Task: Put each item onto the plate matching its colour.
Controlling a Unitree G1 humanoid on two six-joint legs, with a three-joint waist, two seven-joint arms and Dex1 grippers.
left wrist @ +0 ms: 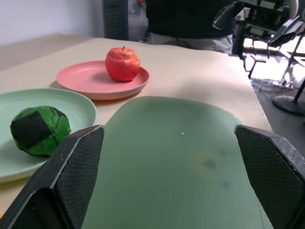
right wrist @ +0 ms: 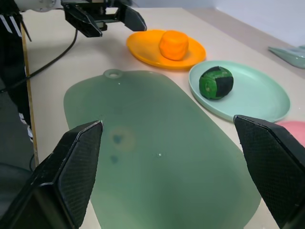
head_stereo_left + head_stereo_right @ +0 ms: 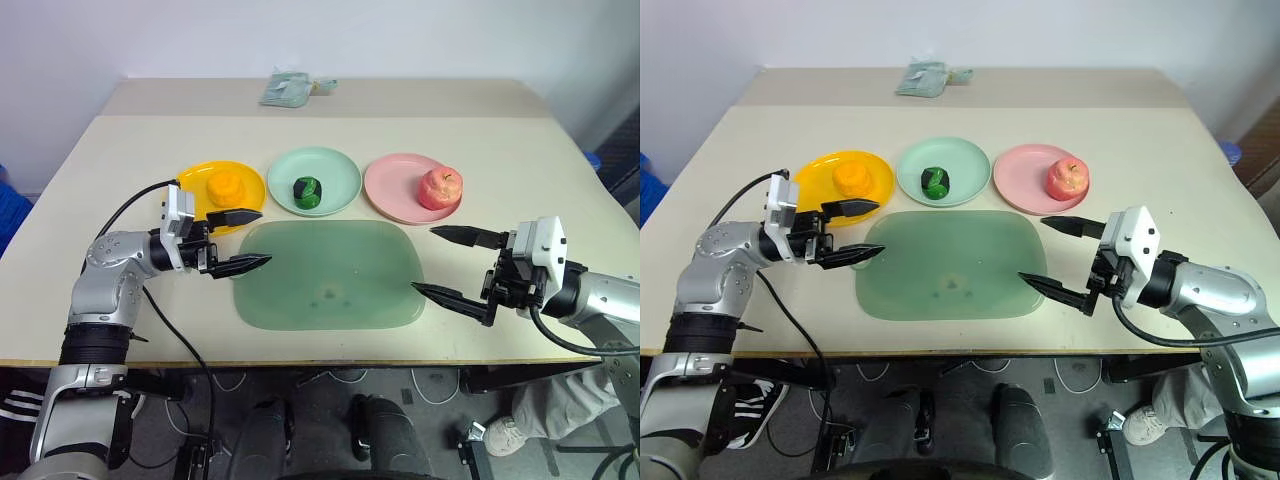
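Note:
Three plates stand in a row behind the green cutting mat [image 3: 330, 275]. The orange tangerine [image 3: 226, 187] lies on the yellow plate [image 3: 193, 178]. On the mint green plate [image 3: 342, 175] rests the dark green striped ball [image 3: 307, 190]. The red apple [image 3: 440, 187] sits on the pink plate [image 3: 392, 185], toward its right rim. My left gripper [image 3: 266, 236] hovers open at the mat's left edge, pointing right, with nothing between its fingers. At the mat's right edge my right gripper [image 3: 422, 258] is open and empty, pointing left.
A pale green packet [image 3: 290, 88] lies at the table's far edge. A black cable [image 3: 130, 205] loops from my left wrist over the table's left side. The table's front edge [image 3: 330, 345] runs just below the mat.

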